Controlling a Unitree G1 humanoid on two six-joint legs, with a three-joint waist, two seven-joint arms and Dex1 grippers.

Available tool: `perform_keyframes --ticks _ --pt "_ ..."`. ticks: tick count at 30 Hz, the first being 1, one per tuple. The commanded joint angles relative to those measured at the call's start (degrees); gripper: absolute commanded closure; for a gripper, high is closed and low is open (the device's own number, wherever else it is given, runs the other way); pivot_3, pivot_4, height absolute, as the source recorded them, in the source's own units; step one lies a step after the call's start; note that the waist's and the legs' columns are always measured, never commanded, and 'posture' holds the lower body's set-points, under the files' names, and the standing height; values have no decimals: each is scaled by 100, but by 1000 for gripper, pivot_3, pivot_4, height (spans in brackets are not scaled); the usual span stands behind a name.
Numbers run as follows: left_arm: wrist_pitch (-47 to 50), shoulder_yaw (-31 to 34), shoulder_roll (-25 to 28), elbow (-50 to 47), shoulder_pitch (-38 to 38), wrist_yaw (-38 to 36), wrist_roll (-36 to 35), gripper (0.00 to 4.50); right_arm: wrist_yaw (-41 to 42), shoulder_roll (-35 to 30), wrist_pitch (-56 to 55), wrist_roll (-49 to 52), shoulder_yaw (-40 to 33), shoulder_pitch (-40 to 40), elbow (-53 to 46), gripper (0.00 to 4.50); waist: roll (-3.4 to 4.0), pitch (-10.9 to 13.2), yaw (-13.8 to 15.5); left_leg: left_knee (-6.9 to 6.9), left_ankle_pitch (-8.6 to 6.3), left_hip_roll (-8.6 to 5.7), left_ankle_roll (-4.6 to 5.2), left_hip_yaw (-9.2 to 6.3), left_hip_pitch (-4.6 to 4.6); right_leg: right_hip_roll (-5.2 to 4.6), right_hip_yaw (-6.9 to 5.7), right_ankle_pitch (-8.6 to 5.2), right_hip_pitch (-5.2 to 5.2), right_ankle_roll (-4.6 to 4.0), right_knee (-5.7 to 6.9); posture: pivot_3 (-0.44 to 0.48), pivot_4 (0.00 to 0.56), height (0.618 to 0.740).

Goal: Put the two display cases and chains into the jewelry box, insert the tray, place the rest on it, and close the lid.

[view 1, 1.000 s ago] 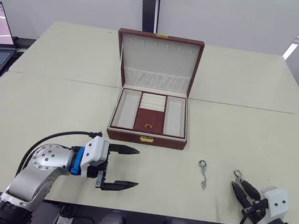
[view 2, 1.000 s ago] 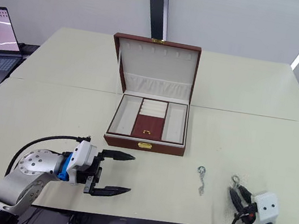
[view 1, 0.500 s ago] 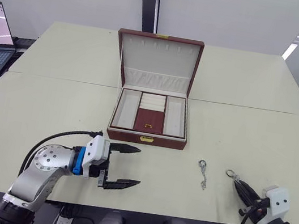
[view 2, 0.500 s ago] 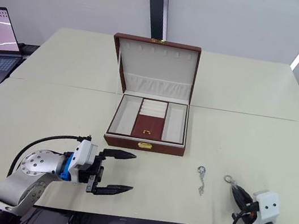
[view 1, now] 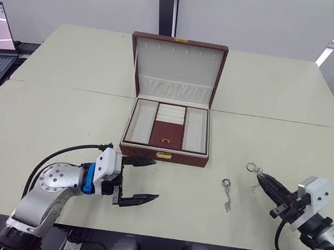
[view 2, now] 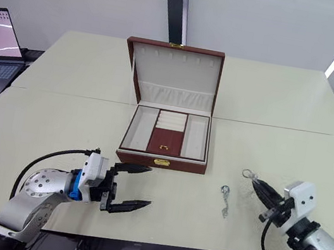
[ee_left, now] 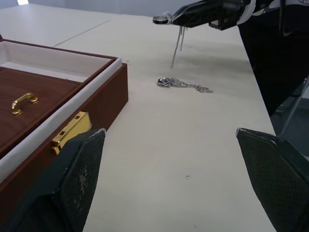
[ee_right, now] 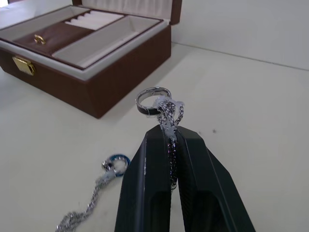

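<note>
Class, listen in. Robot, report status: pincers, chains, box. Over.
Right pincer shut on a chain, lifted. Left pincer open, empty. Second chain on table. Box open, tray in. Path clear.

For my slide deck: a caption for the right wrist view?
Right gripper pinches a silver chain above the table, another chain lying below, open jewelry box beyond.

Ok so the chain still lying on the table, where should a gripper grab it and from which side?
The loose chain lies flat and limp on the table, its ring end toward the jewelry box. Probably best to come straight down and pinch at the ring, the stiffest and thickest part, fingers either side. The right gripper is already shut on the other chain, so the open left gripper is free.
</note>
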Motion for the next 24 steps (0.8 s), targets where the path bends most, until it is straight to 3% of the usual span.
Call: perform_keyframes --ticks 1,6,13,24 --pt "41 188 -54 -393 137 338 -15 0 20 -138 373 357 156 -637 -262 4493 -1 1 -3 0 0 0 0 1 0 0 0 0 0 0 0 0 150 740" --pt "234 444 -76 -706 350 849 -78 0 113 -144 719 431 675 -1889 65 4493 -2 2 -15 1 0 0 0 -1 -2 0 -1 0 -1 0 -1 0 150 740" --pt "585 797 -177 -1427 809 1613 -164 0 324 460 828 246 1650 -3698 957 4493 -3 2 -4 -1 0 2 0 -2 -8 1 -2 0 -12 -1 1 0 150 740" --pt "1615 1324 -453 -2772 1079 3154 -379 0 858 1553 285 -534 2706 -5344 2481 4493 -3 2 -13 0 0 3 -1 -5 -14 -1 -4 1 -24 -1 6 0 150 740"
